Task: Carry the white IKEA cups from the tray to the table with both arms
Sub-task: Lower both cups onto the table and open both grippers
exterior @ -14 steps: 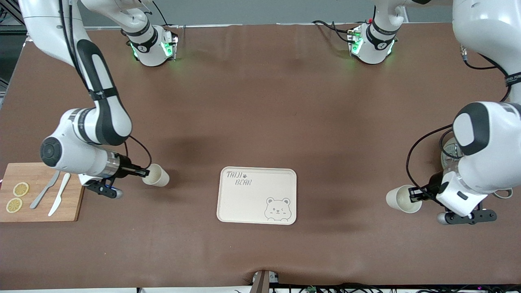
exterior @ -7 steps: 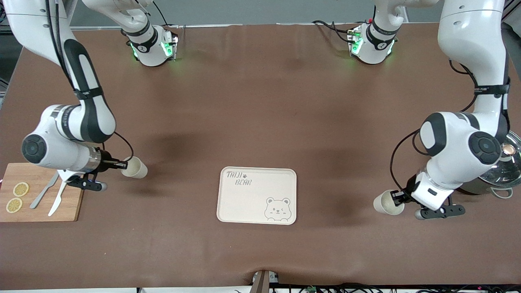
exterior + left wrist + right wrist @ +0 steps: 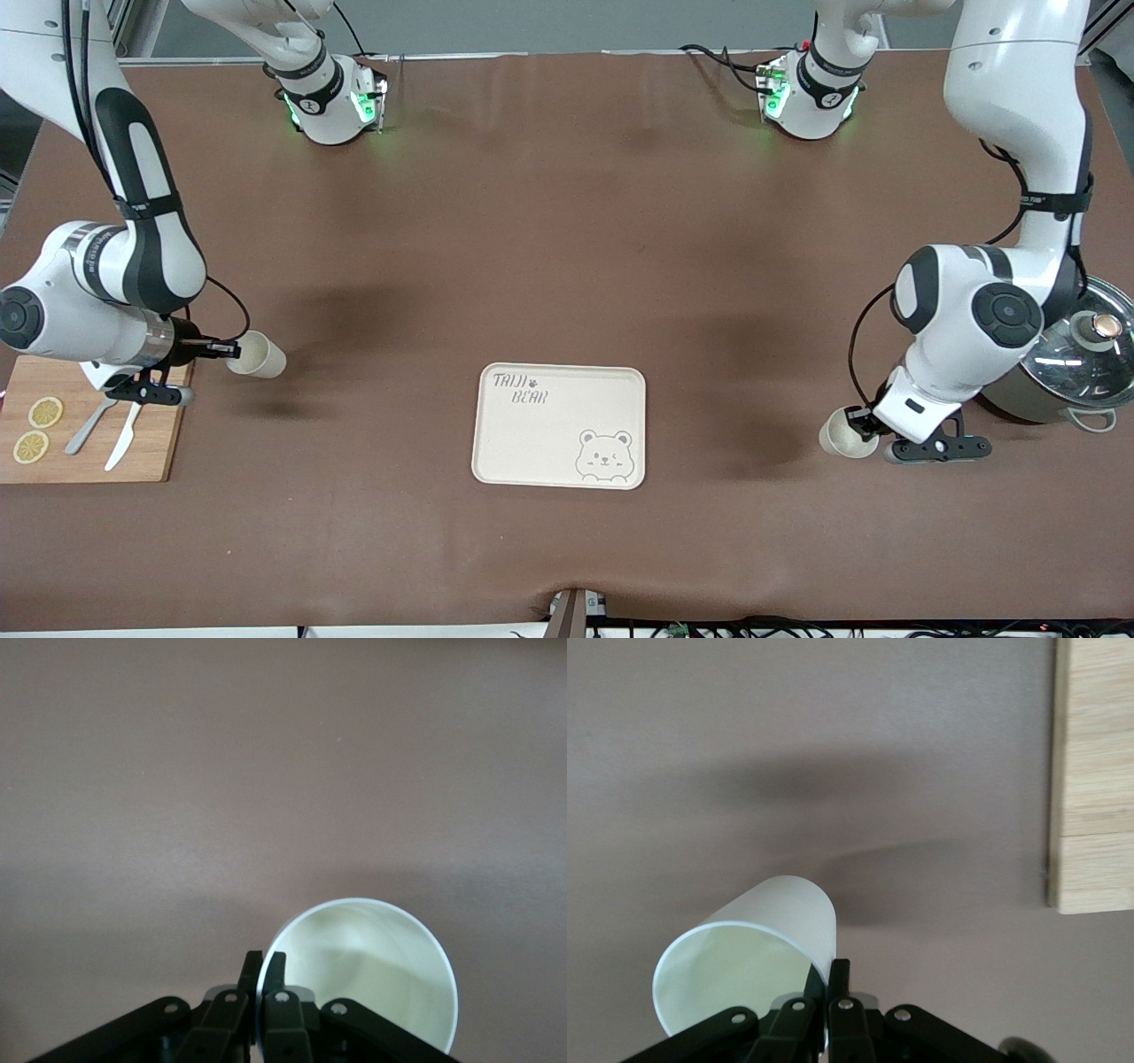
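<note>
Below both my grippers spreads the brown table [image 3: 567,221]. The bear-print tray [image 3: 560,425] lies on it between my two grippers, well apart from each. Just beside my left gripper [image 3: 858,423] sits a lidded steel pot [image 3: 1067,363]; under my right wrist lies a wooden cutting board [image 3: 84,425]. My left gripper is clamped on the rim of one white cup [image 3: 842,436], over bare table. My right gripper [image 3: 223,351] pinches the rim of the other white cup [image 3: 257,354], tilted, beside the board.
</note>
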